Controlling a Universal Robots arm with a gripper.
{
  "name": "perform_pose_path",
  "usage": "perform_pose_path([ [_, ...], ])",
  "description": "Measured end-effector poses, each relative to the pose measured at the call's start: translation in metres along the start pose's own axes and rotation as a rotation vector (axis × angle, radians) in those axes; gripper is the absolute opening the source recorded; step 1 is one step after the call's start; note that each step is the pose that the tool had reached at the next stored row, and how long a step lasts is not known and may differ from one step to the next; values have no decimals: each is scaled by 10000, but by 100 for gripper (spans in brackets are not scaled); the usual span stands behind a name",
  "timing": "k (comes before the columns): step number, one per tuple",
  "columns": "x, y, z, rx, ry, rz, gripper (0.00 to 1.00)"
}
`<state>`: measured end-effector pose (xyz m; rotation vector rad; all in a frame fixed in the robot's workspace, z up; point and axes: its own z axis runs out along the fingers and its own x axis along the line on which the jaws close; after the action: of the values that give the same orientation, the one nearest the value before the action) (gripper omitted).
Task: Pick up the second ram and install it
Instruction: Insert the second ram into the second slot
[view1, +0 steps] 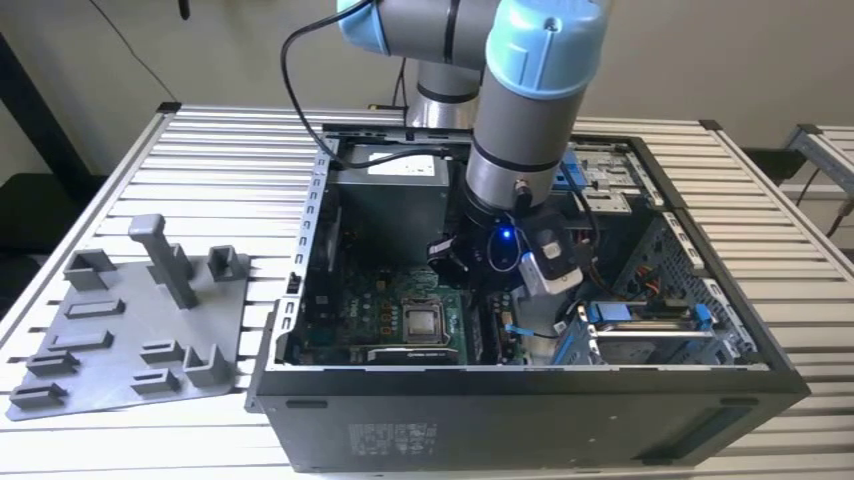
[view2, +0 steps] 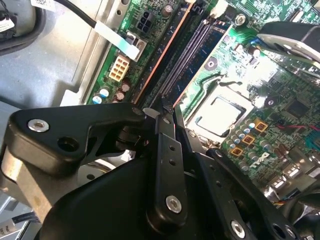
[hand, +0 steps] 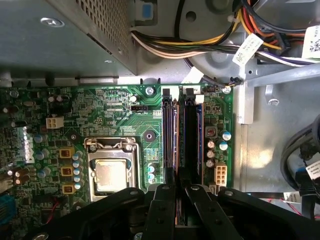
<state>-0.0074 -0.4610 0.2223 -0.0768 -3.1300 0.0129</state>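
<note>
The second ram (hand: 175, 142) is a thin dark board seen edge-on, with a copper-coloured edge. It stands along a memory slot on the green motherboard (hand: 115, 110), and its near end runs in between my fingers. In both wrist views my gripper (hand: 181, 189) is shut on that end. In the second wrist view the ram (view2: 167, 50) runs away from my gripper (view2: 169, 108) beside the dark parallel slots. In the exterior view my arm's wrist (view1: 514, 245) reaches down into the open computer case (view1: 534, 410).
A neighbouring slot (hand: 193, 140) runs close beside the ram. The square silver processor (hand: 110, 175) lies near it. Bundled cables (hand: 200, 45) and a metal drive cage (hand: 65, 35) crowd the far side. A grey fixture plate (view1: 134, 335) with upright pegs lies at the exterior view's left.
</note>
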Motion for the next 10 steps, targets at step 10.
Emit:
perform_pose_path([
  [10,4,6,16,-7,-5,-317,14],
])
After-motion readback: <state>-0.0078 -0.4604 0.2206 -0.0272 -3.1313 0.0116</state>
